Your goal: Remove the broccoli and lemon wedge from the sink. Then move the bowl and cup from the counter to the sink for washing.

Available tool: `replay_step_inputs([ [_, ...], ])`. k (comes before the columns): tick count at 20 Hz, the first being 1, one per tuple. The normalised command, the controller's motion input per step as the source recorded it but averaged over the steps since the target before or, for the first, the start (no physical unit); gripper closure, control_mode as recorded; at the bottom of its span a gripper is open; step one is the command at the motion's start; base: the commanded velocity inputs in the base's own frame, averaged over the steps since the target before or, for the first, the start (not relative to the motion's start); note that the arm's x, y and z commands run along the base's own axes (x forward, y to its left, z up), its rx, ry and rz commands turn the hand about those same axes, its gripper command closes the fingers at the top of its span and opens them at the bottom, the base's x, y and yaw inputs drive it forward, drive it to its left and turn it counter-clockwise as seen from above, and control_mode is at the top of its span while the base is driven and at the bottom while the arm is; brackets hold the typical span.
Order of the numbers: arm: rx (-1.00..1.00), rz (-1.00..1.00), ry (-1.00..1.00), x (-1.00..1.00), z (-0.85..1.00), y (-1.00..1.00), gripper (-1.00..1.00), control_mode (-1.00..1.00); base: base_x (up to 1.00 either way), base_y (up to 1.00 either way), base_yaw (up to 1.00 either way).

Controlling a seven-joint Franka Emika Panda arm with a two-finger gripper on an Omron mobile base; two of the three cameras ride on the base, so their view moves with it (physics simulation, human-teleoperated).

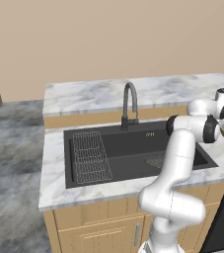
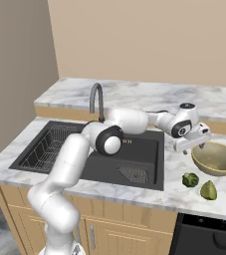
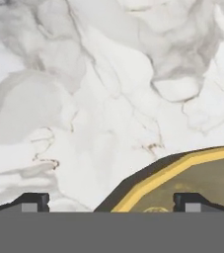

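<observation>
Even, soft rendered light, faint shadows, no glare, slight coarseness, hand view mildly blurred.

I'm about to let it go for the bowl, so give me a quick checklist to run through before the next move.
1. Broccoli out of the sink, on the counter: ok.
2. Lemon wedge out of the sink, on the counter: ok.
3. Gripper open, nothing held: ok.
4. Gripper over the left rim of the bowl, one fingertip inside, the other outside: ok.
5. Bowl empty: ok.
6. Cup located: cannot tell.
</observation>
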Motion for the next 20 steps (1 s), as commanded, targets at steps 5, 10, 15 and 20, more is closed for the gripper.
replay_step_inputs([
  [5, 0.0, -0.07, 0.07, 0.09, -0.06, -0.19, -1.0, -1.0, 0.0, 0.0, 0.0],
  [10, 0.0, -0.18, 0.08, 0.0, -0.06, -0.12, 1.0, -1.0, 0.0, 0.0, 0.0],
  [15, 0.02, -0.23, 0.07, 0.0, -0.03, -0.02, 1.0, -1.0, 0.0, 0.0, 0.0],
  [20, 0.08, -0.13, 0.03, 0.0, 0.0, 0.0, 1.0, -1.0, 0.0, 0.0, 0.0],
])
